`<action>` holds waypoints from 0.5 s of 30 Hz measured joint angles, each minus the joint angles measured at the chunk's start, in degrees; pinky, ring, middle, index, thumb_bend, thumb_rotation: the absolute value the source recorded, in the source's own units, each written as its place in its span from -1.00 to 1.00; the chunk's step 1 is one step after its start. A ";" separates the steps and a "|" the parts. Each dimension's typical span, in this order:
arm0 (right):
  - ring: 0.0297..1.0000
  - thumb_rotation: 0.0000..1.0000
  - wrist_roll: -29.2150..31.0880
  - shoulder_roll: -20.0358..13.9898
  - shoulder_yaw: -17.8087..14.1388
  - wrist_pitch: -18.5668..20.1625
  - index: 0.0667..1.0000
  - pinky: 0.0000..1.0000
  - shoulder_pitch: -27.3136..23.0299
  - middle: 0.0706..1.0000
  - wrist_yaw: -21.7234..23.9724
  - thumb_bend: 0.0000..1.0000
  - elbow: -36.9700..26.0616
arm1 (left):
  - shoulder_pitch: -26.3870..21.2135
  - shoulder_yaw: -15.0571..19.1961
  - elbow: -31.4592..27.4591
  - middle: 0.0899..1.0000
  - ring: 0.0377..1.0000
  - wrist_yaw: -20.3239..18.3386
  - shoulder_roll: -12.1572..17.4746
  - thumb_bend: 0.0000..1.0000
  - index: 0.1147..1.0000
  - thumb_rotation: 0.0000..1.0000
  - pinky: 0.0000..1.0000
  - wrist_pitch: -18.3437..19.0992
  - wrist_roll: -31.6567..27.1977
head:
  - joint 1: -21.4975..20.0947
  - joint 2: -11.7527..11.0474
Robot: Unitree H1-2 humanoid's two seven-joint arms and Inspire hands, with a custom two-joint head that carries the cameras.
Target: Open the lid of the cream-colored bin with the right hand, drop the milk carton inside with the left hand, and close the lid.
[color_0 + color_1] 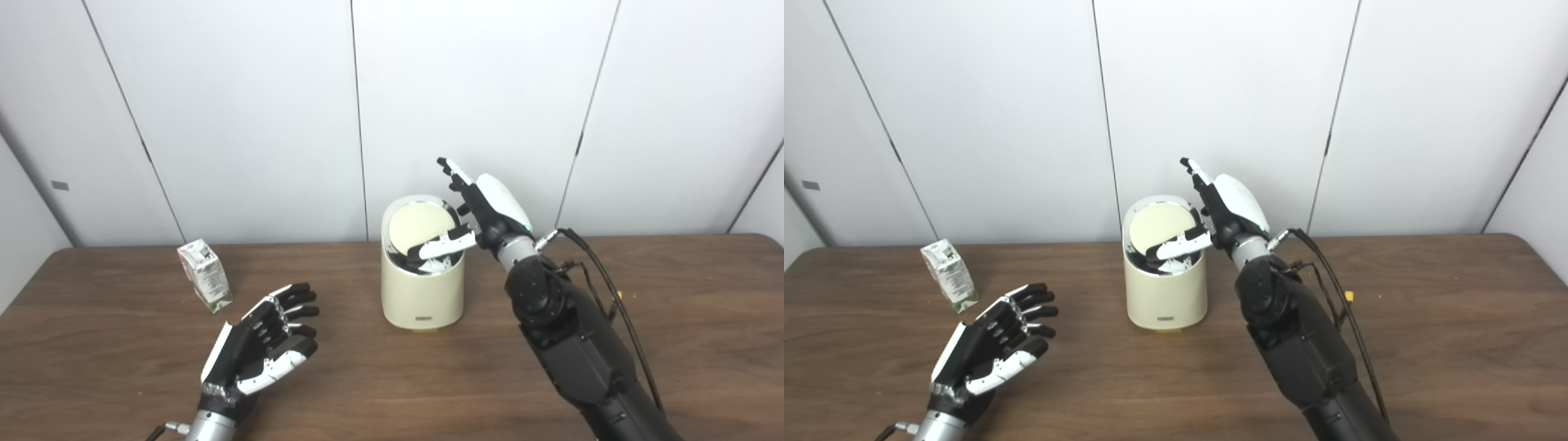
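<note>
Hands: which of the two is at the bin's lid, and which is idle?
The right hand is at the cream-colored bin, thumb reaching over its tilted lid. The left hand hovers open over the table, below the milk carton.

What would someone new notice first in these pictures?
The cream bin at the table's centre, its round lid tilted up, with the right robot hand reaching into its rim. The left robot hand waits open near the front-left, beside the milk carton.
</note>
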 measured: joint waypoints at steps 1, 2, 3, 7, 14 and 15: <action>0.74 -0.60 0.00 0.01 0.07 0.10 0.91 0.33 -0.01 0.87 -0.01 0.63 0.01 | 0.00 -0.01 0.00 0.55 0.48 0.00 -0.01 0.46 0.59 -0.53 0.23 0.00 0.00 | 0.00 0.09; 0.72 -0.59 -0.01 0.01 0.11 0.24 0.90 0.31 -0.02 0.87 -0.05 0.63 0.03 | 0.00 0.00 0.00 0.55 0.48 -0.03 0.00 0.46 0.59 -0.52 0.23 0.00 0.00 | 0.00 0.09; 0.71 -0.58 -0.04 0.01 0.13 0.48 0.90 0.29 -0.03 0.87 -0.09 0.62 0.07 | 0.00 0.00 0.00 0.55 0.48 -0.04 0.01 0.46 0.59 -0.52 0.23 0.00 0.00 | -0.09 0.17; 0.68 -0.56 -0.01 0.67 -0.73 1.49 0.86 0.24 -0.03 0.85 -0.43 0.57 0.74 | 0.02 0.00 0.00 0.56 0.48 -0.03 0.01 0.45 0.59 -0.53 0.21 0.00 0.00 | -0.09 0.18; 0.78 -0.57 -0.48 8.99 -15.36 2.89 0.92 0.41 0.14 0.92 4.97 0.45 4.95 | 0.06 -0.04 -0.02 0.56 0.48 -0.13 0.02 0.44 0.59 -0.53 0.22 0.00 0.00 | 0.00 0.44; 0.80 -0.56 -1.04 10.21 -17.77 2.97 0.92 0.46 0.16 0.94 6.58 0.43 5.13 | 0.07 -0.04 -0.02 0.56 0.48 -0.16 0.02 0.44 0.59 -0.53 0.22 0.00 0.00 | 0.00 0.44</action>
